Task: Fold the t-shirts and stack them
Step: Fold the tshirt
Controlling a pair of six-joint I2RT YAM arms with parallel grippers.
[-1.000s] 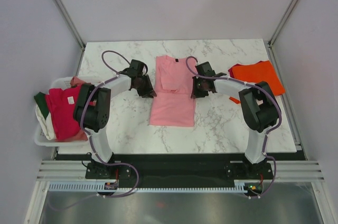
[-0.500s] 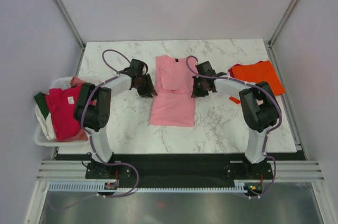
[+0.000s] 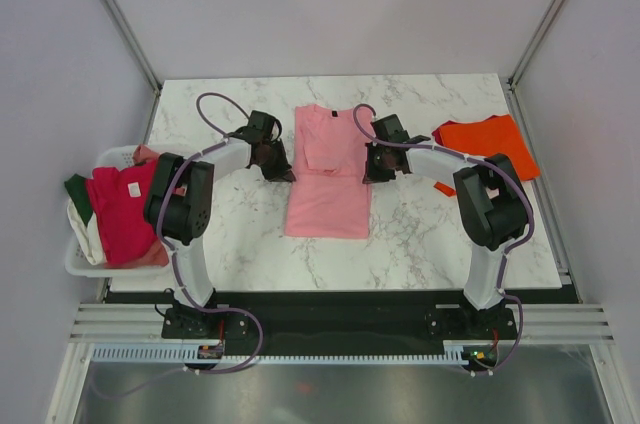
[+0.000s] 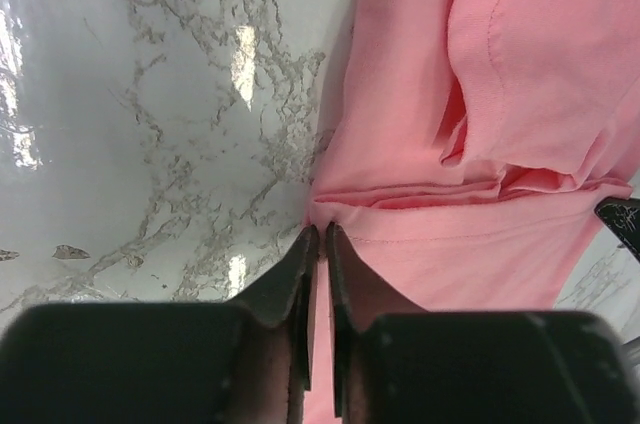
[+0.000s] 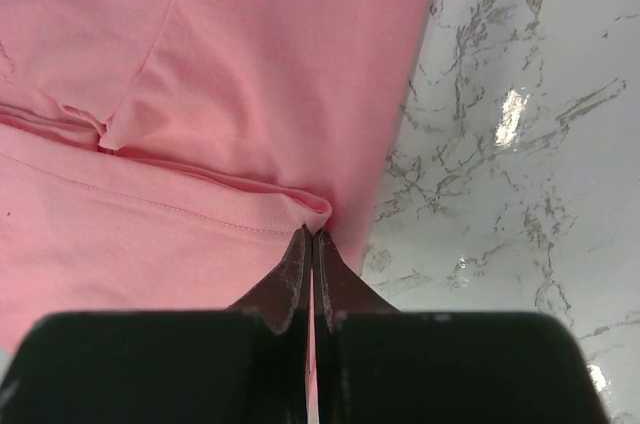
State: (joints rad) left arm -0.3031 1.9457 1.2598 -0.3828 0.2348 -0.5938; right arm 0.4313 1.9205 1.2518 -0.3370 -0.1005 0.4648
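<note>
Broadly, the marble table (image 3: 220, 234) filled the middle of the top view, and the pink t-shirt (image 3: 325, 184) lay flat at its centre, collar at the far end and hem folded up to the midline, with its sleeves folded in so the far half looked narrower than the near half. At the left edge of the table sat the white basket (image 3: 72, 259), holding a crimson t-shirt (image 3: 118, 209) on top, a dark green t-shirt (image 3: 76, 194) hanging over its left rim and a cream t-shirt (image 3: 88, 239) showing beneath. Far right on the table lay the orange t-shirt (image 3: 490, 139), folded and well apart from the pink one. Both arms reached inward to the pink shirt's midline from either side. The left gripper (image 4: 318, 234) was at the shirt's left edge, its jaws drawn to a narrow slit with pink cloth showing between them, pinching the edge just beside a small crosswise ridge of fabric. The right gripper (image 5: 311, 236) was at the right edge, jaws pressed fully together on the rolled lip of the same crosswise fold, with bare marble just to its right
</note>
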